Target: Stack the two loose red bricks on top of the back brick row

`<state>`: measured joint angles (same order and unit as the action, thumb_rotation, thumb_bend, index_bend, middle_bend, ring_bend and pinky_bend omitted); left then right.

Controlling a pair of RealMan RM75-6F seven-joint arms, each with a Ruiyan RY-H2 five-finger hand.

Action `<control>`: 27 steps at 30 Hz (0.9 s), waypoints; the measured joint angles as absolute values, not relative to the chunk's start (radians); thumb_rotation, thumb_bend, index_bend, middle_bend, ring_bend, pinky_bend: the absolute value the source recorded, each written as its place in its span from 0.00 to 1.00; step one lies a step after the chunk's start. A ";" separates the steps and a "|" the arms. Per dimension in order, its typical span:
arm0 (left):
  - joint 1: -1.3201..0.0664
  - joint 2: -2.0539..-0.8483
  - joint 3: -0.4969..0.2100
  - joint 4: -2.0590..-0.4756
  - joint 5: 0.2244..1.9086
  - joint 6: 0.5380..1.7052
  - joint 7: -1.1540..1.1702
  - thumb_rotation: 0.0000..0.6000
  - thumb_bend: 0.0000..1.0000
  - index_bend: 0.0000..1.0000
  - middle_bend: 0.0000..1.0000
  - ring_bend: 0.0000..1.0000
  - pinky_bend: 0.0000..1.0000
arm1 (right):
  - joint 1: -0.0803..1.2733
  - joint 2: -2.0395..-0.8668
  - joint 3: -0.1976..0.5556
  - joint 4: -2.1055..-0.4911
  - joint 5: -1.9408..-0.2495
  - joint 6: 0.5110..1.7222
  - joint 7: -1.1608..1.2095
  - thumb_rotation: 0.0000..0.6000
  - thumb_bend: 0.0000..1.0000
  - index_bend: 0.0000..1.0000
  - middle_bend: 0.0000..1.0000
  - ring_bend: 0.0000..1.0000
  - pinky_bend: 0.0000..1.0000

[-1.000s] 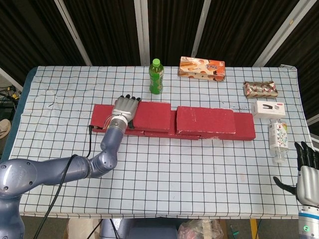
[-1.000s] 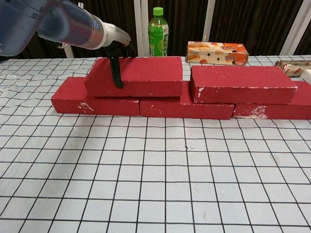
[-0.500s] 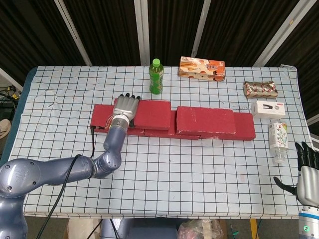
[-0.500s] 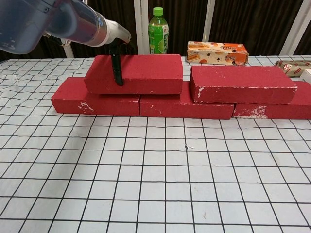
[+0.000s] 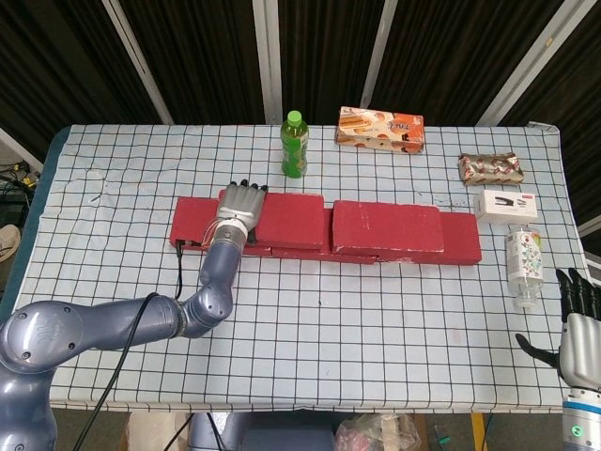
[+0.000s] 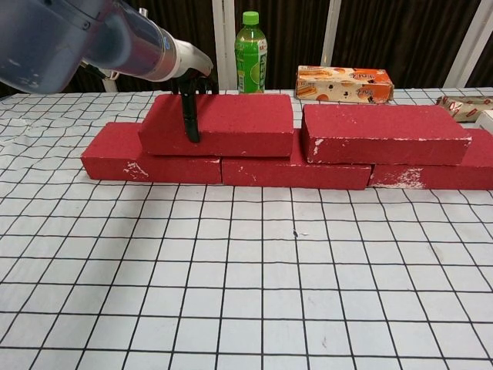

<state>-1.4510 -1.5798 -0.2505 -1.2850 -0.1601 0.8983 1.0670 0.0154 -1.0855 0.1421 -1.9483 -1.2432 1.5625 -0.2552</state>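
A row of red bricks (image 5: 461, 239) lies across the back middle of the table, also seen in the chest view (image 6: 146, 158). Two more red bricks rest on top of it. My left hand (image 5: 240, 206) grips the left upper brick (image 5: 289, 219) at its left end. In the chest view its thumb runs down the front face of that brick (image 6: 239, 123), with the fingers over the back. The right upper brick (image 5: 388, 225) (image 6: 383, 132) lies free beside it, a small gap between them. My right hand (image 5: 578, 321) hovers off the table's front right corner, fingers apart, holding nothing.
Behind the bricks stand a green bottle (image 5: 294, 146) (image 6: 250, 50) and a snack box (image 5: 379, 129) (image 6: 344, 83). At the right edge lie a wrapped snack (image 5: 489, 168), a white stapler box (image 5: 505, 205) and a clear bottle (image 5: 523, 261).
My left hand has nudged the left upper brick slightly to the right along the row, toward the other upper brick. The right hand has not moved.
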 measured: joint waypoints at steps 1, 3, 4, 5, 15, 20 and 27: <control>-1.451 -1.583 -0.253 -1.283 -0.159 0.898 1.069 1.00 0.01 0.19 0.15 0.10 0.16 | 0.015 -1.085 0.143 -1.948 -1.242 1.562 -0.256 1.00 0.15 0.00 0.00 0.00 0.00; -1.451 -1.586 -0.255 -1.279 -0.156 0.898 1.072 1.00 0.01 0.19 0.15 0.10 0.16 | 0.016 -1.085 0.143 -1.949 -1.240 1.562 -0.257 1.00 0.15 0.00 0.00 0.00 0.00; -1.452 -1.588 -0.256 -1.278 -0.156 0.899 1.074 1.00 0.00 0.19 0.15 0.10 0.16 | 0.016 -1.085 0.144 -1.949 -1.239 1.561 -0.257 1.00 0.15 0.00 0.00 0.00 0.00; -1.452 -1.590 -0.258 -1.276 -0.156 0.900 1.076 1.00 0.00 0.19 0.15 0.10 0.16 | 0.016 -1.085 0.144 -1.948 -1.238 1.560 -0.257 1.00 0.15 0.00 0.00 0.00 0.00; -1.449 -1.606 -0.273 -1.264 -0.151 0.901 1.084 1.00 0.00 0.19 0.13 0.08 0.14 | 0.016 -1.085 0.144 -1.950 -1.233 1.557 -0.259 1.00 0.15 0.00 0.00 0.00 0.00; -1.453 -1.610 -0.282 -1.266 -0.159 0.911 1.098 1.00 0.00 0.18 0.10 0.07 0.14 | 0.016 -1.084 0.145 -1.952 -1.227 1.555 -0.260 1.00 0.15 0.00 0.00 0.00 0.00; -1.457 -1.622 -0.296 -1.260 -0.177 0.921 1.111 1.00 0.00 0.17 0.08 0.06 0.13 | 0.016 -1.082 0.147 -1.954 -1.222 1.554 -0.261 1.00 0.15 0.00 0.00 0.00 0.00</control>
<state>-1.4570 -1.6220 -0.2961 -1.2599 -0.1772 0.9210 1.1107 0.0163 -1.0824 0.1469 -1.9539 -1.2221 1.5543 -0.2607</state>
